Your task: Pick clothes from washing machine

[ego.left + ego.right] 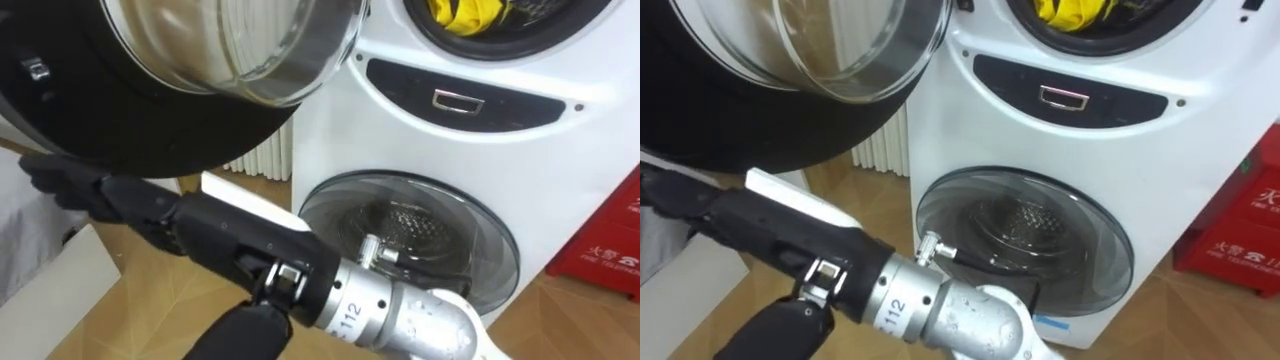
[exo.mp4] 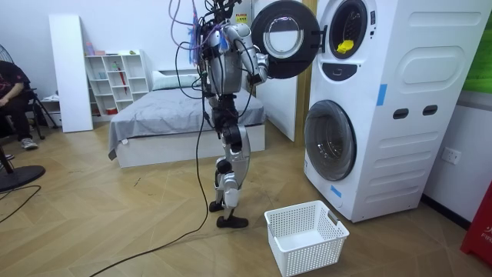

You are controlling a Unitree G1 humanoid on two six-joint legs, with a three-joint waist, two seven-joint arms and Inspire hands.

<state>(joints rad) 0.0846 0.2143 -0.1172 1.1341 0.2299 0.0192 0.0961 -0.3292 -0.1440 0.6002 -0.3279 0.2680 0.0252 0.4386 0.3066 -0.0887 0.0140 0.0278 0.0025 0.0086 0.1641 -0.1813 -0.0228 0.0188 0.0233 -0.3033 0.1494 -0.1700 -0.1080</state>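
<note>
Far left, the fingers (image 1: 60,185) of the right hand (image 1: 210,232) are pointing out straight below the black rim of the upper door (image 1: 120,120). They are apart and gripping nothing. Can't tell if they are touching the rim. The arm is crossing in from the lower right, with the palm sitting under the door's glass bowl.

The door is hanging swung wide, so the upper drum (image 1: 550,12) is standing open. Centre, the lower door (image 1: 410,235) is sitting closed, nothing showing behind its glass. Upper right, the yellow garment (image 1: 465,15) is lying at the front lip of the upper drum, well apart from the hand and untouched.

In the room view the robot is standing on the wooden floor at the left of the washer stack (image 2: 384,108), one arm raised at the door. The white basket (image 2: 315,252) is waiting on the floor before the lower machine.

Step, as I read it: the door-opening part is wrapping up and the picking is not yet started. The next move is calling for the hand to clear the door rim, travel right and up into the drum mouth, then close on the yellow cloth. The door edge is looking like the main snag.
</note>
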